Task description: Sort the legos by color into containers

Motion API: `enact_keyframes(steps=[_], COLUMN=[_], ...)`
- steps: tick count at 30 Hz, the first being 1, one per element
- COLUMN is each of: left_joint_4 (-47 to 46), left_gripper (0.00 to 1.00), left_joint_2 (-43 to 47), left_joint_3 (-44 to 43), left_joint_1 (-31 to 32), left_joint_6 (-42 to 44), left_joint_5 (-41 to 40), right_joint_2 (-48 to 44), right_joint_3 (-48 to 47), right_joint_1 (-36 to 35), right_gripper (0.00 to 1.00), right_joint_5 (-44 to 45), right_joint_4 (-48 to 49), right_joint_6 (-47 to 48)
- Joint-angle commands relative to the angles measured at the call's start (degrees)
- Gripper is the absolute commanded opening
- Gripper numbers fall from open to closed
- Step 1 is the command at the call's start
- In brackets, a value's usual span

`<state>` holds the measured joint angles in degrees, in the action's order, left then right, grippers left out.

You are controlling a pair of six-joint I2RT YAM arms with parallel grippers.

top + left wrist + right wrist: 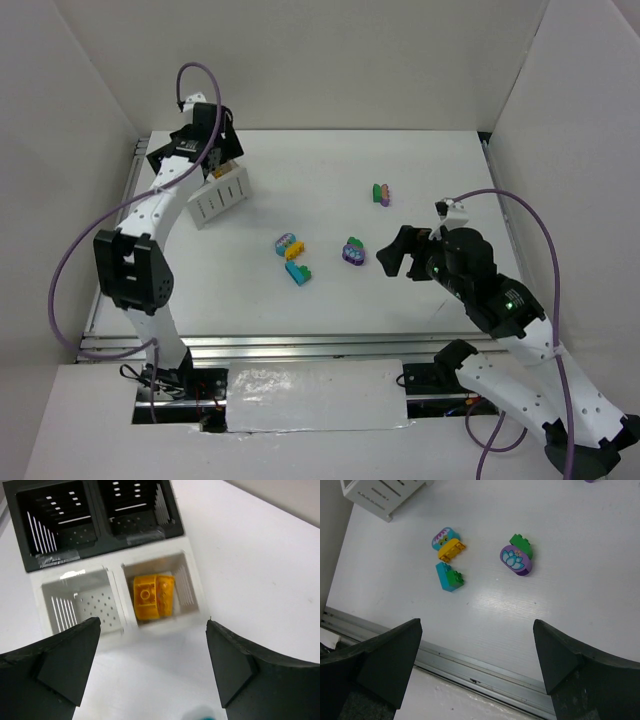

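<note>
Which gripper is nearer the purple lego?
Right. The right gripper is well above the table, nearer the purple lego; the left gripper is far off, over the containers.

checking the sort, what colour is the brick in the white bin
Yellow-orange brick, best in the left wrist view.

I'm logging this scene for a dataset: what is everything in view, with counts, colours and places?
containers: one block, a white pair and a black pair, far left
orange brick: one, in a white compartment
brick cluster: about four, teal, yellow, green, mid-table
purple-green pair: two, right of the cluster
green-pink pair: two, farther back
table: one, white
left gripper: open, above the containers
right gripper: open, near right
</note>
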<state>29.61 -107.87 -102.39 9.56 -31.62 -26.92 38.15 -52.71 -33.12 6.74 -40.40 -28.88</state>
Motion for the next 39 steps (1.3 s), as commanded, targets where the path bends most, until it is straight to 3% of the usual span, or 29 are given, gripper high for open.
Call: enact_keyframes(steps=[1, 5, 9, 17, 32, 35, 36, 38, 39], left_joint_4=[1.24, -1.64, -5.52, -10.80, -9.13, -10.00, -10.18, -10.53, -10.62], left_gripper=[1.00, 1.00, 0.99, 0.99, 0.99, 0.85, 0.73, 0.61, 0.42], left_joint_2=[10.39, 16.11, 15.25, 7.44, -4.01, -5.33, -5.50, -5.85, -5.86], left_joint_3=[4.55, 16.92, 22.40, 26.90, 24.43, 24.34, 24.17, 23.73, 23.03], left_joint_1=[7.03, 15.47, 22.24, 22.96, 22.08, 21.99, 21.90, 21.82, 21.81], left_joint_6=[1.12, 5.22, 13.32, 18.95, 18.08, 17.82, 17.64, 17.38, 17.12], left_joint_5=[1.69, 7.28, 14.51, 21.55, 20.32, 21.47, 21.55, 21.38, 21.29], right_joint_2=[2.27, 4.12, 4.04, 1.75, 2.02, 1.93, 1.84, 1.66, 1.66], right_joint_3=[1.55, 2.00, 2.17, 3.93, 4.81, 4.98, 5.16, 5.07, 5.07], right_joint_1=[-0.36, -0.54, -0.54, -0.63, -0.63, -0.71, -0.71, -0.71, -0.63], right_gripper=[1.00, 1.00, 0.99, 1.00, 1.00, 1.00, 1.00, 1.00, 0.99], right_joint_5=[-1.38, -2.08, -3.49, -5.60, -6.39, -6.39, -6.22, -5.95, -5.78], right_joint_4=[4.63, 5.51, 5.86, 5.43, 6.21, 6.30, 6.21, 5.95, 5.78], right_joint_6=[0.06, -0.65, -0.21, -0.21, 0.14, 0.14, 0.06, 0.14, 0.14])
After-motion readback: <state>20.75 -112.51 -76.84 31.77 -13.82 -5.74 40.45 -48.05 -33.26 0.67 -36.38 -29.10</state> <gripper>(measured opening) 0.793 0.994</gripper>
